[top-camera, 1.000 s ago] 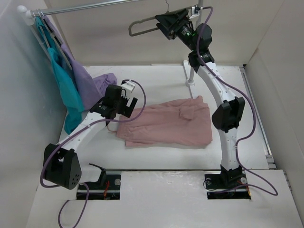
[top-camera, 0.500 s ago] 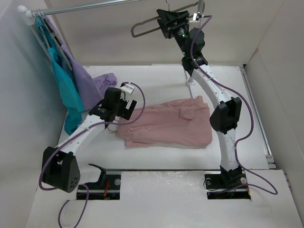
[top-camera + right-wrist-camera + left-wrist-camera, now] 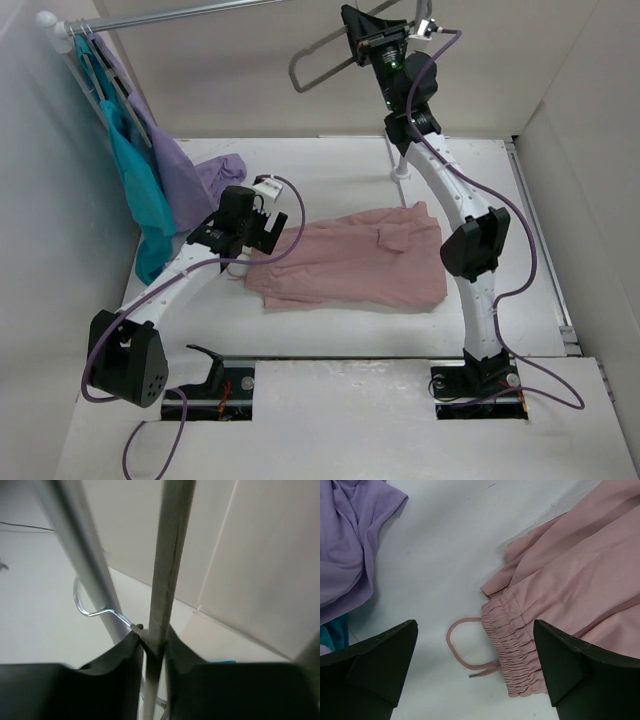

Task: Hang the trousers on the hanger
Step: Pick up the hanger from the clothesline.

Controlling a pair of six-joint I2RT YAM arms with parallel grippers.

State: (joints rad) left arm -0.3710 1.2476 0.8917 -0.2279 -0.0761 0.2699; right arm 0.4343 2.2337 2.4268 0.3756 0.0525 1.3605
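Taupe and thin, the hanger [image 3: 325,55] is up at the rail [image 3: 80,545], pinched in your right tool [image 3: 154,647] with its wire hook [image 3: 87,607] against the rail. Raise it until that hook is clear before you draw it away, and grip firmly so it cannot swivel. Your left tool [image 3: 474,625] hangs wide open just over the elastic waistband [image 3: 512,655] of the pink trousers [image 3: 350,265], which lie flat on the table [image 3: 330,180]; the hanger probably needs to come down beside that waistband.
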